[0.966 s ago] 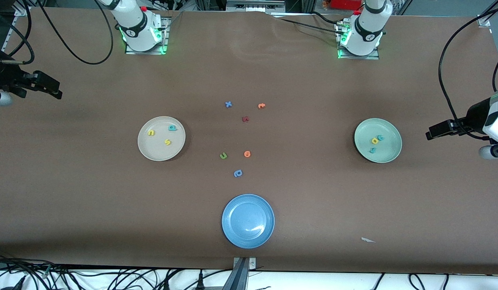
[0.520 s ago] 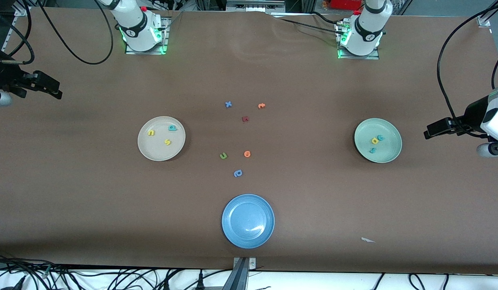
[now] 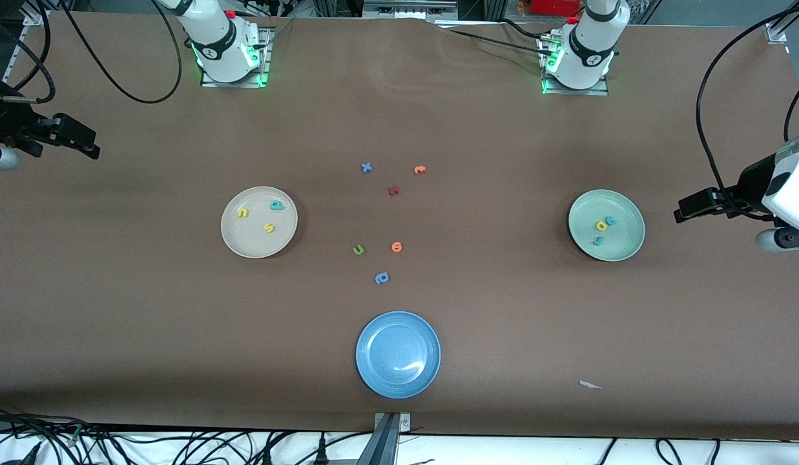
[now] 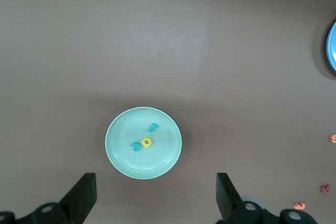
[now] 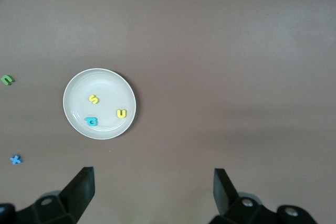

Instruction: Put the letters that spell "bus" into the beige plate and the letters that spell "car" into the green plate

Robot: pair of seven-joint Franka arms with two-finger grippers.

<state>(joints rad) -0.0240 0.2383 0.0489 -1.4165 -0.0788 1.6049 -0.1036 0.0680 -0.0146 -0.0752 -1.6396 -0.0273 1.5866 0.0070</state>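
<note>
The beige plate (image 3: pixel 254 243) lies toward the right arm's end of the table and holds a teal "b" (image 3: pixel 276 205), a yellow "u" (image 3: pixel 243 212) and a yellow "s" (image 3: pixel 268 227). The green plate (image 3: pixel 623 240) lies toward the left arm's end and holds a teal "c" (image 3: pixel 610 221), a yellow "a" (image 3: pixel 601 225) and a teal "r" (image 3: pixel 597 241). My left gripper (image 3: pixel 682 213) hangs open and empty over bare table beside the green plate (image 4: pixel 157 162). My right gripper (image 3: pixel 89 143) hangs open and empty over bare table near the beige plate (image 5: pixel 105 81).
A blue plate (image 3: pixel 373 361) lies nearest the front camera. Loose letters sit mid-table: a blue "x" (image 3: pixel 367 167), an orange one (image 3: pixel 419 170), a dark red one (image 3: pixel 393 190), a green "u" (image 3: pixel 358 250), another orange one (image 3: pixel 396 247), a periwinkle one (image 3: pixel 382 278). A white scrap (image 3: pixel 590 385) lies near the front edge.
My left gripper has drifted slightly toward the green plate. The right arm, the plates and the letters have not moved.
</note>
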